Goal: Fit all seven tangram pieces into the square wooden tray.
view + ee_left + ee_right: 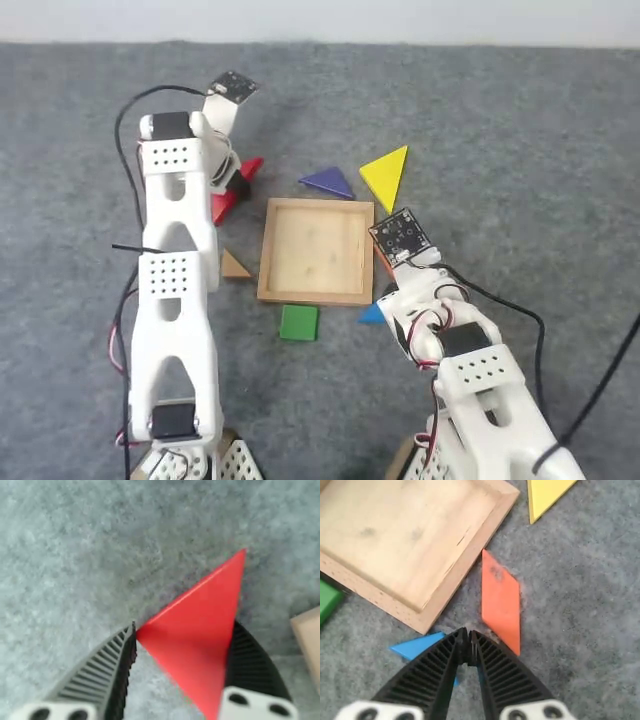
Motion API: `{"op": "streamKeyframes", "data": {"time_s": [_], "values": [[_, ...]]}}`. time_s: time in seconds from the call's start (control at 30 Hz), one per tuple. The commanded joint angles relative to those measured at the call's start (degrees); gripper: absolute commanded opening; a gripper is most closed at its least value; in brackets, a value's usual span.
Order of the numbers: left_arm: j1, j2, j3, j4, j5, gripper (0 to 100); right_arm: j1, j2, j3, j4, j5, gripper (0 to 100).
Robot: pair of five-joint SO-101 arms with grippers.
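Note:
The square wooden tray (265,255) lies in the middle of the grey mat with nothing in it. My left gripper (185,630) is part open with the red triangle (200,630) between its fingers, off the tray's far left corner (307,635); the same red triangle (250,168) shows beside the left arm. My right gripper (468,645) is shut and holds nothing, its tips just short of the orange parallelogram (501,602), with the blue triangle (417,647) beside them. The tray's near right corner (422,617) is close by.
A purple triangle (328,182) and a yellow triangle (388,175) lie beyond the tray. A small tan triangle (234,265) sits at its left, a green square (299,322) in front of it, and the blue triangle (372,314) at its front right.

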Motion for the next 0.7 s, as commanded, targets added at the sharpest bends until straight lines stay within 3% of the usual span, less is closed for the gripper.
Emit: {"op": "streamKeyframes", "data": {"time_s": [0.0,0.67], "values": [[-2.7,-0.5,-1.5,2.1,-0.6,30,0.6,0.3,-2.2,-0.9,-0.5,0.6],[1.1,1.2,1.8,-1.8,-4.5,31,0.6,0.3,-2.2,-0.8,-0.5,0.6]]}}
